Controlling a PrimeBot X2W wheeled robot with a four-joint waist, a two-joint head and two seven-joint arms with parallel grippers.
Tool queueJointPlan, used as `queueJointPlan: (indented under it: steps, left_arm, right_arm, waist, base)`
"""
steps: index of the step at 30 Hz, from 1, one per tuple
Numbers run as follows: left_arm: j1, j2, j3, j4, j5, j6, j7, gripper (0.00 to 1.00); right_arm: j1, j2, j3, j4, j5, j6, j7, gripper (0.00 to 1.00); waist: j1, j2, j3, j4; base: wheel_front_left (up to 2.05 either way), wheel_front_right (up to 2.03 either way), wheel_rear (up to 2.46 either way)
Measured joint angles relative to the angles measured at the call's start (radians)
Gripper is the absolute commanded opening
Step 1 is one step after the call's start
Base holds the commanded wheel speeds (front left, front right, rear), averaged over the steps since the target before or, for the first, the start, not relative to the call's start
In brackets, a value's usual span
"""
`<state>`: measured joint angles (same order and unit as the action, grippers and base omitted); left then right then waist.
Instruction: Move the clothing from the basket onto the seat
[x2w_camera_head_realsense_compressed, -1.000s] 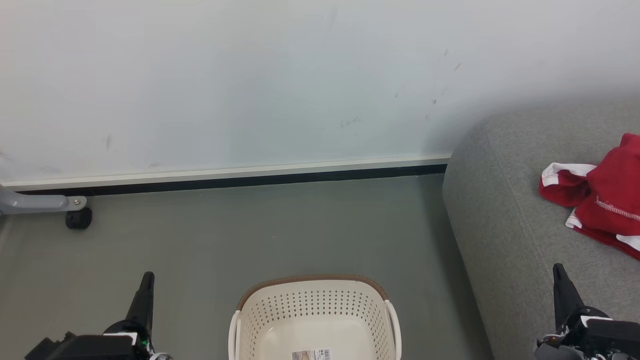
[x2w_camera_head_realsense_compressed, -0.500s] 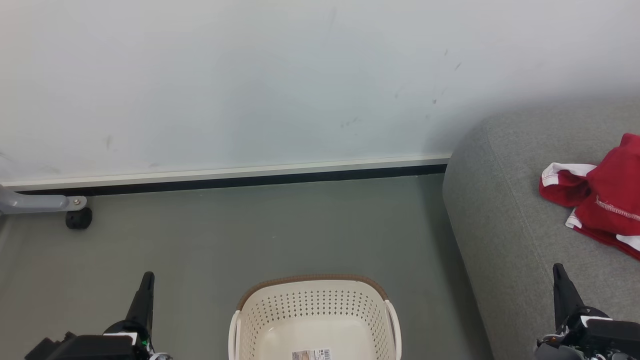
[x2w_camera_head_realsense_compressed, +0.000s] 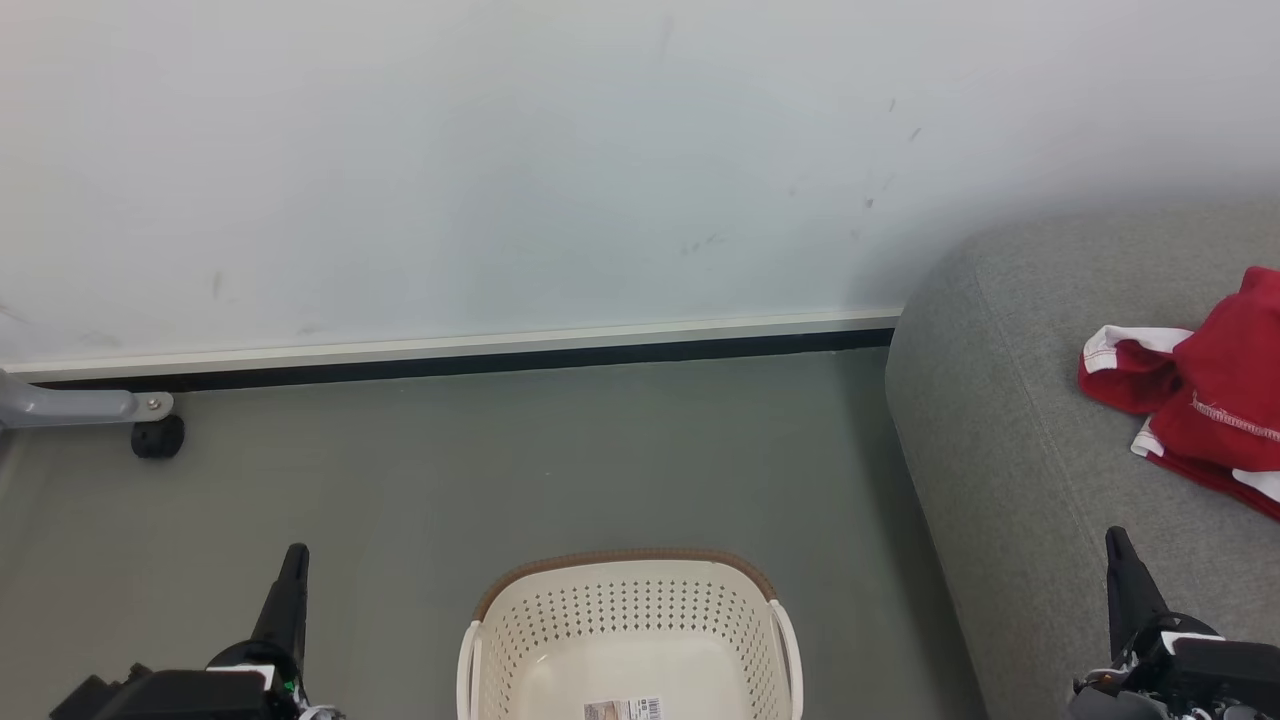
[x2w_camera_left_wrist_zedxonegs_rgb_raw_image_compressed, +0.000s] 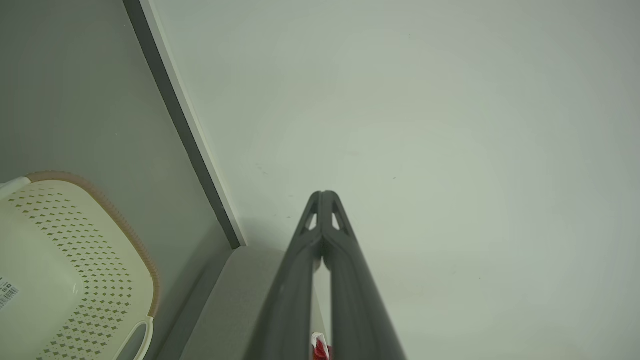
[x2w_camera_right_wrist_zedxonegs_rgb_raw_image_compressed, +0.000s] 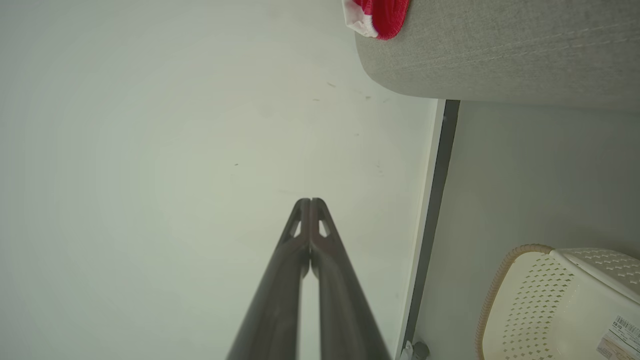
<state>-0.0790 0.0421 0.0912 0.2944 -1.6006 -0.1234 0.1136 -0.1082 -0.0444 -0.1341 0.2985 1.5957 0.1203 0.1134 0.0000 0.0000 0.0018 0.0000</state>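
Both jaws closed, apart from basket (x2w_camera_head_realsense_compressed: 625, 555) rim; clothing (x2w_camera_head_realsense_compressed: 1215, 400) near rounded seat (x2w_camera_head_realsense_compressed: 1000, 450) edge.

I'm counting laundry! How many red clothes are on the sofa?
1, crumpled on the sofa: the white-trimmed, white-stitched piece. The picture's edge may hide more.

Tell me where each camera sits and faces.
Head view: on the head, facing forward-down at basket, seat and clothing; left gripper, right gripper at lower corners.
Left wrist view: on that wrist, facing wall along its shut fingers.
Right wrist view: on that wrist, facing wall along its shut fingers.
Shared: basket in all three.
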Motion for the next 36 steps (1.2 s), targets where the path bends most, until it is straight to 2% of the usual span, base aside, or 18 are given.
queueJointPlan:
  steps: [36]
  left_arm:
    - [0.0, 0.0, 0.0, 0.001, 0.0, 0.0, 0.0, 0.0]
  right_arm:
    - [0.0, 0.0, 0.0, 0.0, 0.0, 0.0, 0.0, 0.0]
  waist:
    - [0.0, 0.0, 0.0, 0.0]
  base:
    - [0.0, 0.0, 0.0]
